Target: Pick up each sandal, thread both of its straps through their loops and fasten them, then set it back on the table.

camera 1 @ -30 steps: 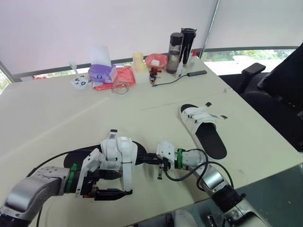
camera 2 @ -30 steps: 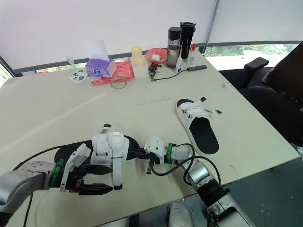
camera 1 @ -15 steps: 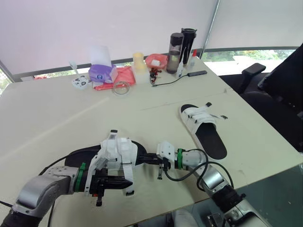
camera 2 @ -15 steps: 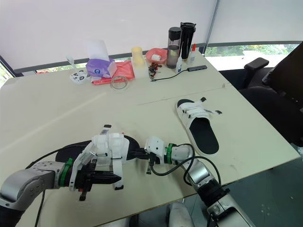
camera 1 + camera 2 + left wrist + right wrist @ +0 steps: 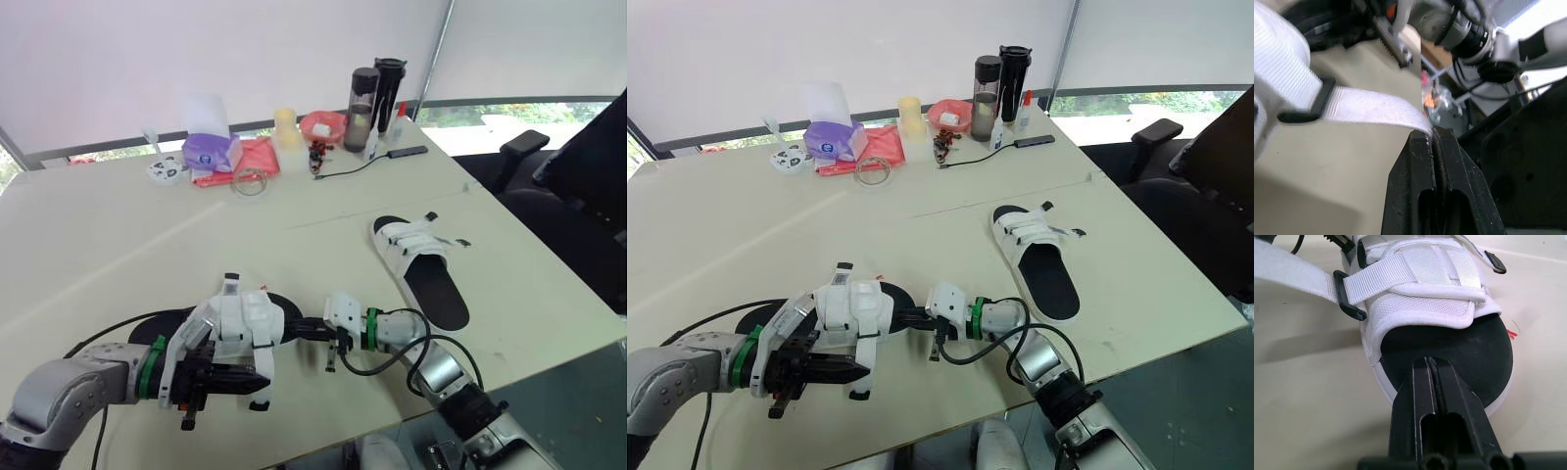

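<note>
The near sandal (image 5: 257, 311), black-soled with white straps, lies in front of me on the table (image 5: 118, 245). One white strap (image 5: 1366, 105) runs through its black loop (image 5: 1303, 105), and my left gripper (image 5: 251, 385) is shut on that strap's free end (image 5: 1422, 128). From the right, my right gripper (image 5: 306, 331) is shut, its fingertips (image 5: 1430, 369) lying on the black sole's (image 5: 1488, 347) rounded end. The second sandal (image 5: 423, 262) lies flat farther right, its straps over the front part.
Along the table's far side stand a purple tissue box (image 5: 211, 149), a red cloth (image 5: 253, 157), a yellow cup (image 5: 286, 125), a red bowl (image 5: 323, 124), two dark bottles (image 5: 365, 95) and a cable (image 5: 358, 164). A black chair (image 5: 578, 166) is at the right.
My left gripper went from open to shut on the strap's end and rose slightly. The sandal shifted a little left. The right arm stayed put.
</note>
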Tool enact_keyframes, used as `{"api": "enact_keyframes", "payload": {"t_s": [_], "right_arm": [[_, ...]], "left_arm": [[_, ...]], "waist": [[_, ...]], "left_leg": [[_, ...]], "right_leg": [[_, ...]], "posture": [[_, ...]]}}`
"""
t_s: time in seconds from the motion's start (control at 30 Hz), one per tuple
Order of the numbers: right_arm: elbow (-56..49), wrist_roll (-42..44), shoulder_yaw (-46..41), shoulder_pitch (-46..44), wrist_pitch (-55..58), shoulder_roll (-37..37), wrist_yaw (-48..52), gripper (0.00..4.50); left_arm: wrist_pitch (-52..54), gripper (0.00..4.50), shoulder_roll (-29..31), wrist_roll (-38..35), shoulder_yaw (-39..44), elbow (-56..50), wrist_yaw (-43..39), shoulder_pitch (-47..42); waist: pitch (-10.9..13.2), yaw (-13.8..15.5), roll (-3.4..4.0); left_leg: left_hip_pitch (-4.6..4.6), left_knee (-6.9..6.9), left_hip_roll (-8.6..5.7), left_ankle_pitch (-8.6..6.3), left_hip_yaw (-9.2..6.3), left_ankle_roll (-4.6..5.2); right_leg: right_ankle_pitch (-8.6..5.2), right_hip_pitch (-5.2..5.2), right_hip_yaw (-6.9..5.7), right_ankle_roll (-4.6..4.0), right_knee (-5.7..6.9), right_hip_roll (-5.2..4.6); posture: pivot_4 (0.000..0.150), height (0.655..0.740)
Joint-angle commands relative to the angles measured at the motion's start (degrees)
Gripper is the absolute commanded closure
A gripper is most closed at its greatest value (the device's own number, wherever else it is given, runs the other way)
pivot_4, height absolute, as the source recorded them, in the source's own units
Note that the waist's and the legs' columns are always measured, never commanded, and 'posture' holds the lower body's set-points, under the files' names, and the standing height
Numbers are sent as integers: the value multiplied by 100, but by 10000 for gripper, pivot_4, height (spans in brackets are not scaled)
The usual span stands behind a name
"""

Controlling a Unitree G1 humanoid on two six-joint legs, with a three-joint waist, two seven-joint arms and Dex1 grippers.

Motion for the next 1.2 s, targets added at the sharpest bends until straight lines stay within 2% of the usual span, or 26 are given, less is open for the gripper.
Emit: {"api": "enact_keyframes", "payload": {"t_s": [0.03,0.17,0.23,0.3,0.53,0.67,0.77,1.0,1.07,1.2], "right_arm": [[964,-593,180,273,479,-175,-211,45000],[968,-593,174,270,481,-172,-223,45000],[958,-592,168,269,501,-167,-240,45000],[950,-589,167,272,511,-168,-256,45000],[923,-571,163,306,516,-188,-300,45000],[934,-567,162,292,519,-180,-315,45000],[953,-567,166,274,514,-168,-319,45000],[964,-565,164,269,507,-169,-326,45000],[977,-559,155,264,505,-172,-336,45000],[971,-558,150,273,501,-182,-341,45000]], "left_arm": [[284,44630,-557,-962,554,288,742,-637],[471,44630,-1227,-1448,861,719,1836,-1211],[412,44630,-1644,-1449,1037,1087,2649,-1563],[347,44630,-1832,-1348,1109,1223,3035,-1730],[87,44630,-1792,-426,739,1229,3178,-1782],[98,44630,-1943,-379,841,1400,3355,-1936],[149,37072,-2003,-476,927,1524,3346,-2033],[-110,3176,-1782,17,556,1306,3009,-2035],[-547,3176,-1491,503,193,1041,2556,-1958],[-1007,3176,-1203,946,-86,922,2078,-1954]], "waist": [[2,3,-13],[-1,9,-27],[5,17,-37],[15,47,-46],[18,110,-51],[18,127,-50],[17,132,-52],[5,129,-47],[4,127,-47],[3,129,-45]], "left_leg": [[-1,3,0,0,0,0],[0,13,-3,1,0,2],[-2,17,-4,9,0,15],[-2,25,-6,11,-2,17],[-2,30,-11,15,0,9],[-2,29,-11,15,0,9],[-1,30,-11,15,0,9],[2,31,-11,16,1,9],[2,30,-11,17,3,8],[1,29,-11,17,5,8]], "right_leg": [[9,2,-1,15,0,1],[35,10,-2,46,-1,3],[57,10,-3,58,0,5],[72,18,-3,63,1,8],[81,15,-3,55,-3,11],[82,15,-3,52,-3,11],[82,15,-3,52,-3,11],[82,20,-3,52,-3,13],[82,20,-3,52,-3,13],[82,16,-1,50,-5,13]], "posture": [[1500,7400],[1500,7400],[1500,7400],[1500,7400],[1500,7400],[1500,7400],[1500,7400],[1500,7400],[1500,7400],[1500,7400]]}}
